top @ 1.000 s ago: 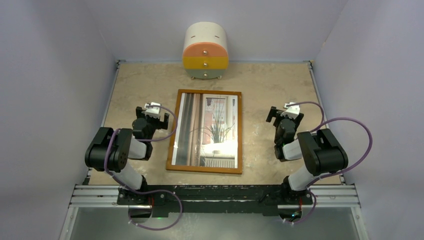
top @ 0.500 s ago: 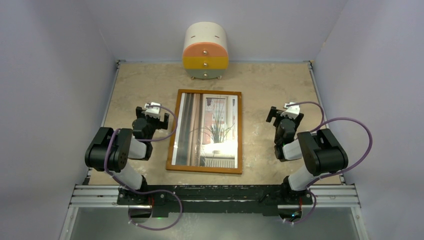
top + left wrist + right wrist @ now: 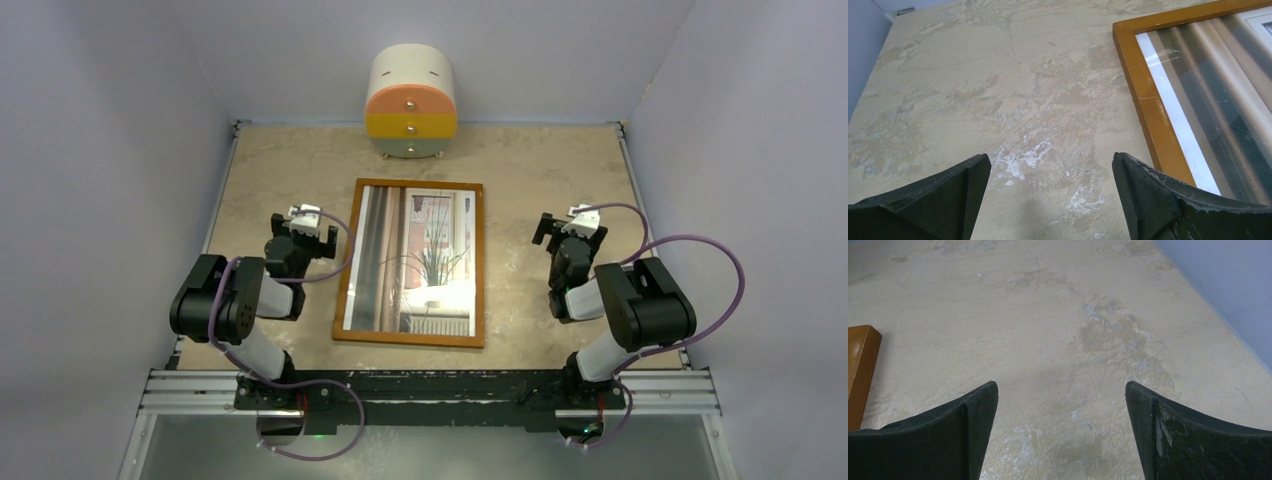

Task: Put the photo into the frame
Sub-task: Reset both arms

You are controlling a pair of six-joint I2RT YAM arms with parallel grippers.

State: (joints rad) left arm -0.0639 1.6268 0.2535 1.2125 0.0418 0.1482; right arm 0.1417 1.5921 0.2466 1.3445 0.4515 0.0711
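Worktop [image 3: 540, 160]: mottled beige surface enclosed by pale walls on three sides.

The frame [image 3: 408, 340]: lies flat at the centre of the worktop, long sides running from near to far, between the two arms. Reddish-brown wooden rails, all four visible, with the left arm's purple cable crossing over part of the left rail.

The photo [image 3: 415, 260]: lies inside the frame's rails, picture side up, showing grey curtains, a window and a spiky plant. A narrow white margin runs along the inner edge of the left rail in the left wrist view. Whether the print sits behind the pane or on top of it cannot be told.

Left pincer [image 3: 1050, 160]: spread wide and holding nothing. It is positioned just to the left of the frame, pointing towards the far edge. Bare worktop shows between its fingers [image 3: 938, 200]. The right-hand finger appears close beside the frame's left rail; contact cannot be confirmed.

Right pincer [image 3: 1061, 385]: spread wide and holding nothing. It is positioned to the right of the frame, clearly apart from it. Only one corner of the frame shows at the left edge of the right wrist view.

Other items: a small rounded chest of drawers [image 3: 411, 105], cream on top with orange, yellow and green drawer fronts, stands at the far edge, beyond the frame's far end and apart from it.
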